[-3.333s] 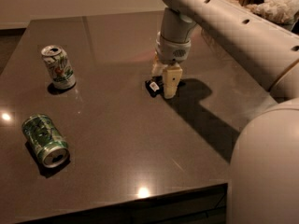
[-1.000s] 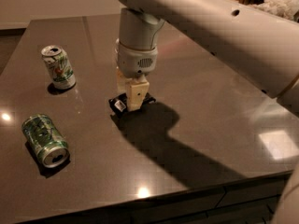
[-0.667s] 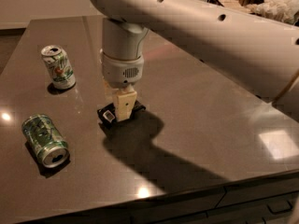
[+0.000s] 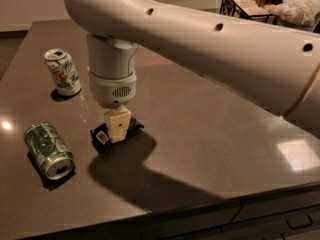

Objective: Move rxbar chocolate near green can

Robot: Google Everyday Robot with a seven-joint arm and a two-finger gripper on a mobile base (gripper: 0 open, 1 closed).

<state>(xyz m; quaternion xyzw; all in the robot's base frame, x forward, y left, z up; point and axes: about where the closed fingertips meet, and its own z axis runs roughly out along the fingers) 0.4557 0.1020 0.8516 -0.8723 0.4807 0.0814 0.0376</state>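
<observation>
The rxbar chocolate [image 4: 101, 135] is a small black wrapped bar with a white label at its near end, held just above or at the dark table top [image 4: 200, 134]. My gripper [image 4: 119, 130] points straight down and is shut on the bar, its tan fingers [image 4: 119, 124] covering the bar's middle. The green can [image 4: 48, 149] lies on its side at the left front, its open silver end toward the camera, a short way left of the bar.
A paler white can with green leaves [image 4: 63, 72] stands upright at the back left. My large white arm [image 4: 200, 39] spans the upper view. The table's front edge [image 4: 210, 204] runs below. A metal rack with clutter [image 4: 260, 1] stands beyond the table.
My gripper has carried the bar leftward and toward the front across the table, from near the middle to close beside the green can.
</observation>
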